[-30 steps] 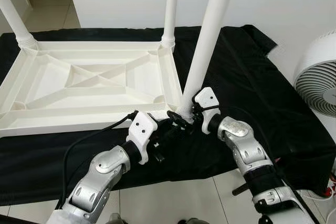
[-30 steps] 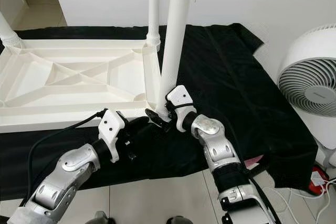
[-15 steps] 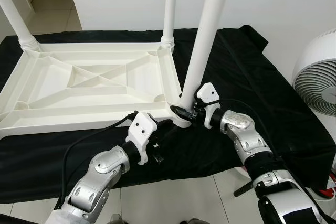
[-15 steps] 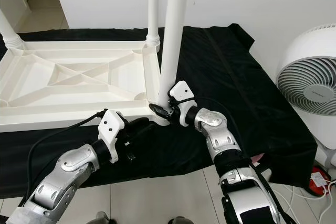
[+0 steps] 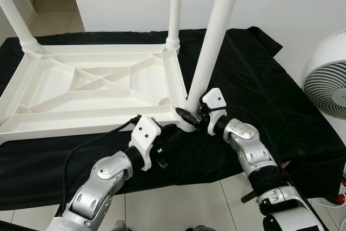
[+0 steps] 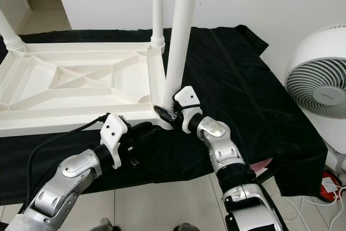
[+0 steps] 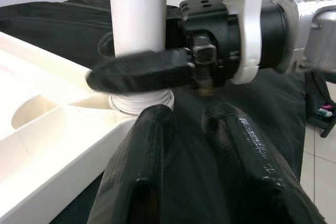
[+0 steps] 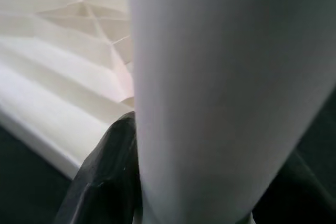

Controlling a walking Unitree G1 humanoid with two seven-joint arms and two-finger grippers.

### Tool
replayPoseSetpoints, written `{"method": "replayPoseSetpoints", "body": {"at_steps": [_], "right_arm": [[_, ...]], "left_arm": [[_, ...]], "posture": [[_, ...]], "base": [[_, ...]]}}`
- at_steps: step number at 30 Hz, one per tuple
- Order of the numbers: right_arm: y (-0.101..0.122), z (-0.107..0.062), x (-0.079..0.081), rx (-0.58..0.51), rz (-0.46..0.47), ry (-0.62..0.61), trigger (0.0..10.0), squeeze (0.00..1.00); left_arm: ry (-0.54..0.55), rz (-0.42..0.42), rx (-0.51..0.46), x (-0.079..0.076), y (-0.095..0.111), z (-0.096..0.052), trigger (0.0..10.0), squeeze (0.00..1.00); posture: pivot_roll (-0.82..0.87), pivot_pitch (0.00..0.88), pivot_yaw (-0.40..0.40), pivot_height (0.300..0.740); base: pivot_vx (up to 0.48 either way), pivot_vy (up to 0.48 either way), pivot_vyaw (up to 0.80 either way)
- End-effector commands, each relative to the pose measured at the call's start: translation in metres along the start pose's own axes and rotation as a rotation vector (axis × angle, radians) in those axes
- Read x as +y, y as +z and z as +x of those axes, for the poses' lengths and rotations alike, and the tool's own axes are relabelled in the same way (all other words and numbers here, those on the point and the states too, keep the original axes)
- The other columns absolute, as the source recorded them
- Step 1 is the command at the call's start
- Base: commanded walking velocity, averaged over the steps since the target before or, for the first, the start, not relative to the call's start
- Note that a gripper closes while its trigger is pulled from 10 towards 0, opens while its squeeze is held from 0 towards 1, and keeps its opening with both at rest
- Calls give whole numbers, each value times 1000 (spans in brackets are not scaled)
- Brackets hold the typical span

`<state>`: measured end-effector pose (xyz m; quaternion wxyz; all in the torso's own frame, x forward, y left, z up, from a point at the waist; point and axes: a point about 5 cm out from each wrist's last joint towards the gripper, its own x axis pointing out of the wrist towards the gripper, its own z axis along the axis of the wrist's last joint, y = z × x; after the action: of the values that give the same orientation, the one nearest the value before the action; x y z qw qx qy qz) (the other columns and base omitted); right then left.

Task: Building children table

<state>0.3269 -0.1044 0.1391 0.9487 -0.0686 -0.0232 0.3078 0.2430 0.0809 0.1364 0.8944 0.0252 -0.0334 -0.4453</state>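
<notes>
Upturned white table top (image 5: 97, 87) on black cloth (image 5: 270, 96). Right gripper (image 5: 190, 116) jaws clamped round the near-corner leg (image 5: 213, 36) at its base. Left gripper (image 5: 170, 133) jaws partly open, empty, just below that corner.

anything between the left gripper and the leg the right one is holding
Nothing separate blocks it. The left gripper sits just short of the leg, jaws partly open, and the right gripper, clamped at the leg's base, has one finger lying across the near side.
</notes>
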Motion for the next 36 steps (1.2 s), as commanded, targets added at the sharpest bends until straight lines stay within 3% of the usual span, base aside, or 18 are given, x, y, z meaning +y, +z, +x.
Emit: {"method": "replayPoseSetpoints", "body": {"at_steps": [1, 2, 5, 7, 10, 18, 19, 20, 28, 33, 34, 36], "right_arm": [[-13, -7, -3, 86, 23, -117, 10000, 0], [-12, -9, -1, 80, 39, -204, 10000, 0], [-11, -11, 1, 75, 47, -289, 10000, 0], [-12, -14, 9, 79, 75, -448, 10000, 0], [-11, -14, 18, 82, 98, -522, 10000, 0], [-9, -11, 18, 78, 118, -515, 10000, 0], [-8, -13, 14, 66, 110, -497, 10000, 106], [-8, -13, 14, 59, 112, -471, 10000, 1000], [-10, -18, 11, 72, 102, -362, 10000, 1000], [-9, -21, 7, 84, 50, -256, 10000, 1000], [-9, -23, 4, 89, 26, -198, 10000, 0], [-8, -24, 0, 79, 4, -143, 10000, 0]], "left_arm": [[-82, -2, 10, -6, 0, -1, 10000, 0], [-82, -4, 11, -6, -1, -1, 10000, 0], [-83, -5, 12, -6, -1, -2, 10000, 0], [-90, -9, 15, -7, -2, -2, 10000, 0], [-96, -11, 16, -8, -1, -2, 10000, 0], [-98, -10, 15, -6, 0, -1, 10000, 0], [-98, -6, 14, -5, 1, 0, 10000, 0], [-97, -4, 13, -4, 1, 0, 10000, 0], [-77, -16, -3, -1, 4, -1, 10000, 0], [-72, -15, -4, 0, 4, 0, 10000, 0], [-72, -15, -5, 0, 5, 0, 10000, 0], [-71, -15, -7, 0, 5, 1, 10000, 0]], "posture": [[-9, 76, -1, 740], [-13, 80, 2, 740], [-15, 84, 4, 740], [-19, 90, 8, 740], [-19, 94, 12, 740], [-25, 93, 20, 740], [-24, 92, 19, 740], [-22, 90, 18, 740], [-21, 86, 11, 740], [-25, 83, 8, 740], [-25, 83, 8, 740], [-29, 80, 8, 740]], "base": [[0, 0, 0], [0, 0, 0], [0, 0, 0], [0, 0, 0], [0, 0, 0], [0, 0, 0], [0, 0, 0], [0, 0, 0], [0, 0, 0], [0, 0, 0], [0, 0, 0], [0, 0, 0]]}}
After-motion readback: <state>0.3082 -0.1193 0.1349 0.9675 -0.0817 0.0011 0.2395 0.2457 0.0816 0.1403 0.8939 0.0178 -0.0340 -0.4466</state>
